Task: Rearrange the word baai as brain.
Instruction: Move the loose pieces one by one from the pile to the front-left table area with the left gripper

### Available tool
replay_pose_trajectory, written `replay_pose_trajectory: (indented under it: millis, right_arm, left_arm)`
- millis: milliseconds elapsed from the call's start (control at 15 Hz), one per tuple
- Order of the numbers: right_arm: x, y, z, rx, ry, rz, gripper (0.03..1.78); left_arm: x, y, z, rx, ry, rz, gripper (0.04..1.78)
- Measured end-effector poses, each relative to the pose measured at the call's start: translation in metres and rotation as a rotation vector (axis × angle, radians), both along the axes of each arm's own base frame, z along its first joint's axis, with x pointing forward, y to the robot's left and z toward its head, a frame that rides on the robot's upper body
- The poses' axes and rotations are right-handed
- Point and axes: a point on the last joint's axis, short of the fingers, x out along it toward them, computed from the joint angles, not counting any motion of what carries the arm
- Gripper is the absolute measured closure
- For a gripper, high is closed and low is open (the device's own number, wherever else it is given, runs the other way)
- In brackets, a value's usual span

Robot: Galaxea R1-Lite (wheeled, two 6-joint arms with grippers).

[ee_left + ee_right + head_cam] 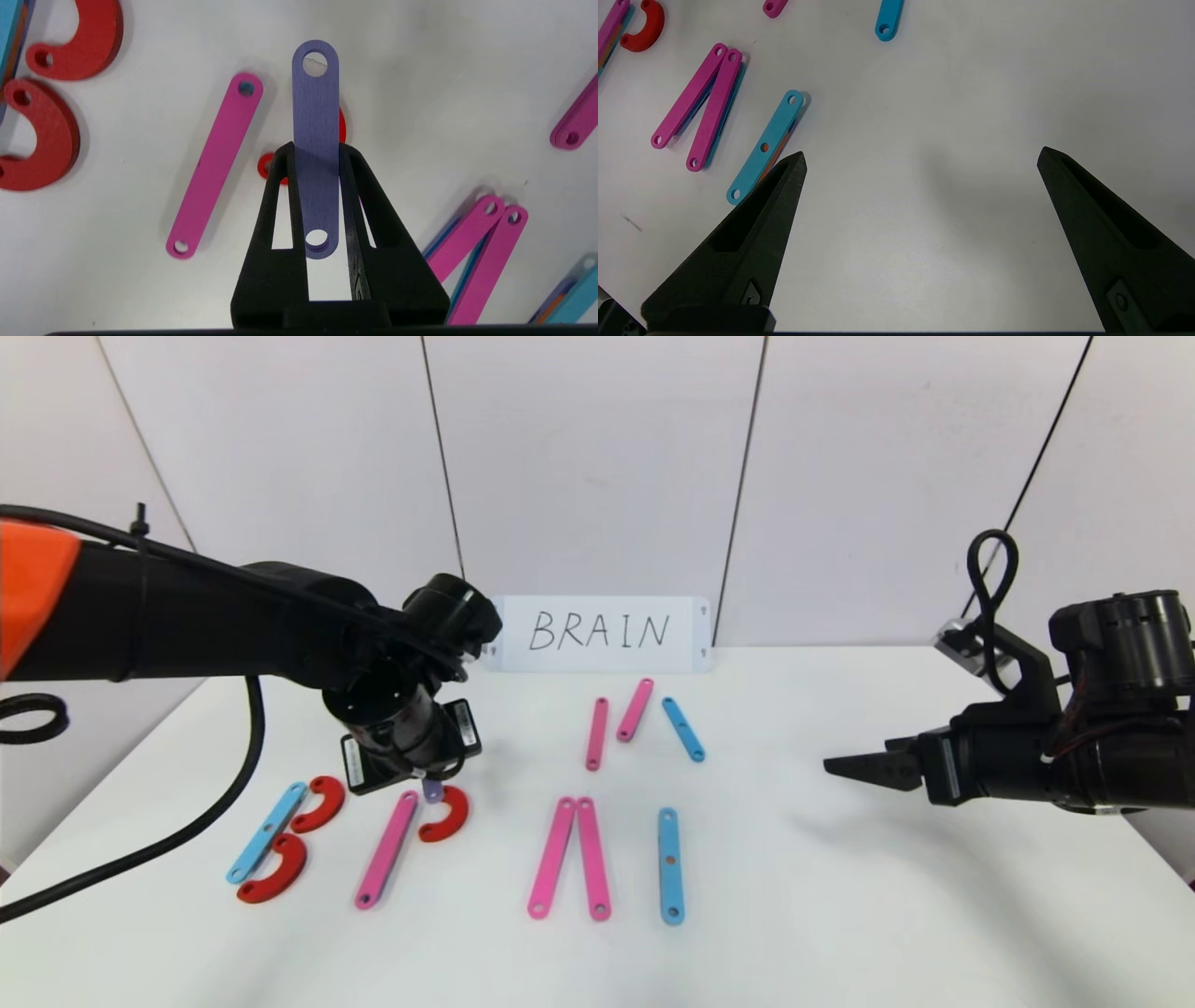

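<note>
Currently your left hand (pixel 316 154) pinches the purple strip (pixel 316 140) over the red arc (pixel 445 814), likely for R's leg; right hand (pixel 920 158) waits open.

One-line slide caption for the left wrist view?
Left gripper shut on a purple strip, held above a red arc beside a pink strip on the white table.

purple strip (pixel 316 154), red arcs (pixel 317 805), black pincer (pixel 316 158)

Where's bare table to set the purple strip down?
Free: the table's right side, between the blue strip and the open right gripper. Crowded: under the left gripper, among the pink strip and red arcs.
</note>
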Motion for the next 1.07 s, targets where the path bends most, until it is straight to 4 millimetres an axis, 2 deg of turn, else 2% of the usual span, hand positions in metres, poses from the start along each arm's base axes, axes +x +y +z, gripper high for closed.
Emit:
replay_pose_trajectory:
  millis: [267,533,733,1067]
  right_arm:
    - [0.0,0.0,0.0,0.0,0.0,0.0,0.08]
    - [0.0,0.0,0.0,0.0,0.0,0.0,0.08]
    - [0.0,0.0,0.0,0.0,0.001,-0.001,0.08]
    - [0.0,0.0,-0.001,0.0,0.002,0.001,0.08]
  left_arm:
    - [-0.046,-0.005,-0.003,-0.004,0.031,-0.035,1.55]
    - [-0.073,-0.001,-0.013,0.012,0.071,-0.045,1.55]
    - [-0.077,-0.001,-0.03,0.002,0.051,-0.045,1.55]
    - [-0.071,-0.005,-0.054,-0.006,0.043,-0.005,1.55]
